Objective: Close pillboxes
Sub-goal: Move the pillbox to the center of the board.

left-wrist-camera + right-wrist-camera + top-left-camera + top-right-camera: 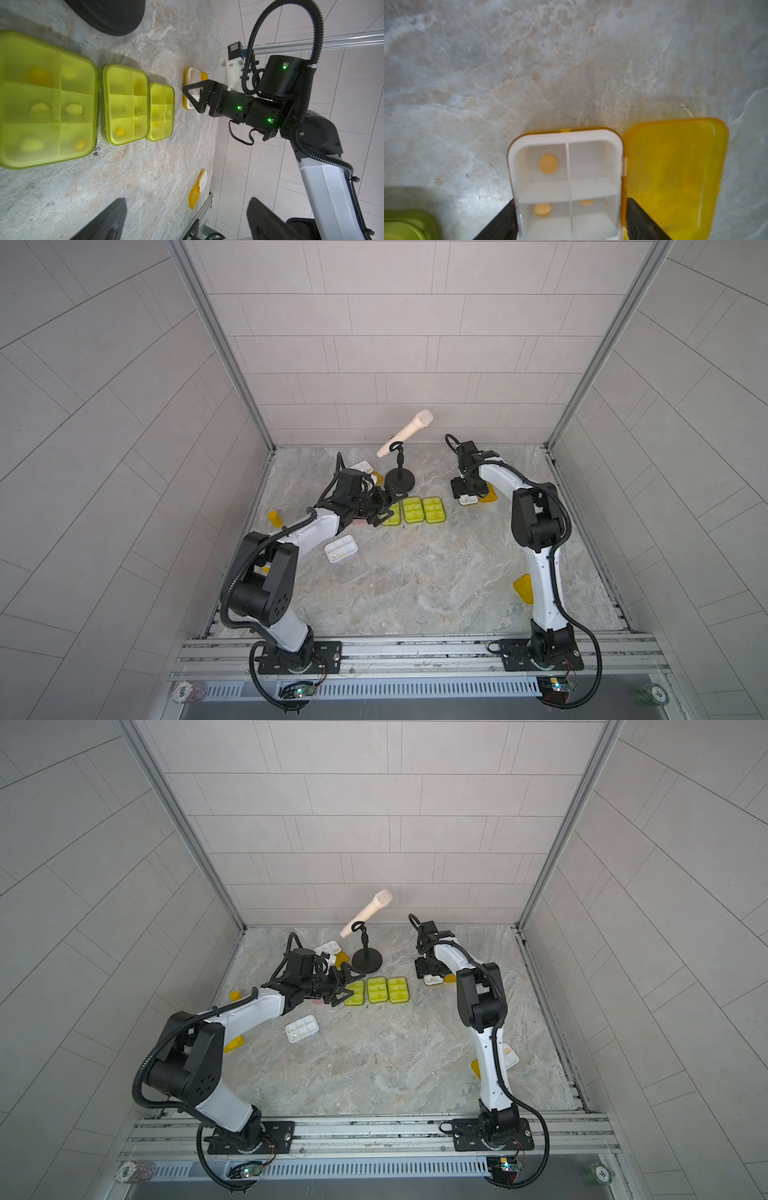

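Observation:
Three lime-green pillboxes (413, 509) lie shut in a row mid-table, also close up in the left wrist view (125, 104). My left gripper (388, 506) hovers open over the leftmost of them, nothing between its fingers (112, 220). My right gripper (571, 224) is shut on the white tray of an orange-lidded pillbox (566, 162) at the back right, a finger against each long side. Its lid (675, 176) lies flat open, and pills show in the compartments. A clear-lidded pillbox (340, 548) lies open in front of the left arm.
A microphone stand (400, 480) stands behind the green row. More open orange-lidded pillboxes lie at the back left (362, 466) and by the right arm's base (523, 588). A yellow bottle (273, 519) stands at the left edge. A pink box (318, 1001) shows under the left wrist.

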`<state>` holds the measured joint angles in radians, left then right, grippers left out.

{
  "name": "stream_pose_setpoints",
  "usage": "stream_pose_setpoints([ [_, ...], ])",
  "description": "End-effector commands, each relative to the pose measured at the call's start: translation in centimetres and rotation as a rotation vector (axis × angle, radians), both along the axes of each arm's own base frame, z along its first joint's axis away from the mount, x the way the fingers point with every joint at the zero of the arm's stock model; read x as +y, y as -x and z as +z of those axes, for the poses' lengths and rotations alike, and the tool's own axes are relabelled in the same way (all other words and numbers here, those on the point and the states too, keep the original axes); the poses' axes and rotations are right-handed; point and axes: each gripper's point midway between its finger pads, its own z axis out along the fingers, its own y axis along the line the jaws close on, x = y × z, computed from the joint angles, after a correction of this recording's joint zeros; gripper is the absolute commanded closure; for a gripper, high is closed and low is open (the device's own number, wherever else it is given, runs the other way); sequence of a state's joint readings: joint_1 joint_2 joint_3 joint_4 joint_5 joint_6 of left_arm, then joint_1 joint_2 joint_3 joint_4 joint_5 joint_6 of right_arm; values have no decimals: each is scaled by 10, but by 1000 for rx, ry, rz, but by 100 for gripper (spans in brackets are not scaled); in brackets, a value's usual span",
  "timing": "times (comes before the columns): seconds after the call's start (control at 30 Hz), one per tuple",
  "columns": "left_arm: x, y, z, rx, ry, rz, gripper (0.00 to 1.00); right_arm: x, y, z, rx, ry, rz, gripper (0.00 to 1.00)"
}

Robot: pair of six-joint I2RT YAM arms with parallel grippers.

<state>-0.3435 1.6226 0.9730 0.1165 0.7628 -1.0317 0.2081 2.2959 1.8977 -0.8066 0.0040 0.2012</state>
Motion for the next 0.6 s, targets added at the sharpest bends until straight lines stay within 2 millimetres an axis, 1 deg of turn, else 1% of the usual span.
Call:
stream_pose_setpoints([
  [0.0, -3, -1, 15, -36, 20, -8, 5, 1, 1, 27, -67, 0, -17, 23],
  [0.13, -3, -1, 16, -37, 21, -9, 5, 3, 12, 28, -69, -1, -16, 23],
  [0.33, -2, -1, 17, -44, 10, -8, 5, 4, 38, 27, -44, 15, 7, 23],
  [0.57, 1, -2, 17, -46, -3, 0, 5, 8, 66, 36, -58, 25, -2, 23],
])
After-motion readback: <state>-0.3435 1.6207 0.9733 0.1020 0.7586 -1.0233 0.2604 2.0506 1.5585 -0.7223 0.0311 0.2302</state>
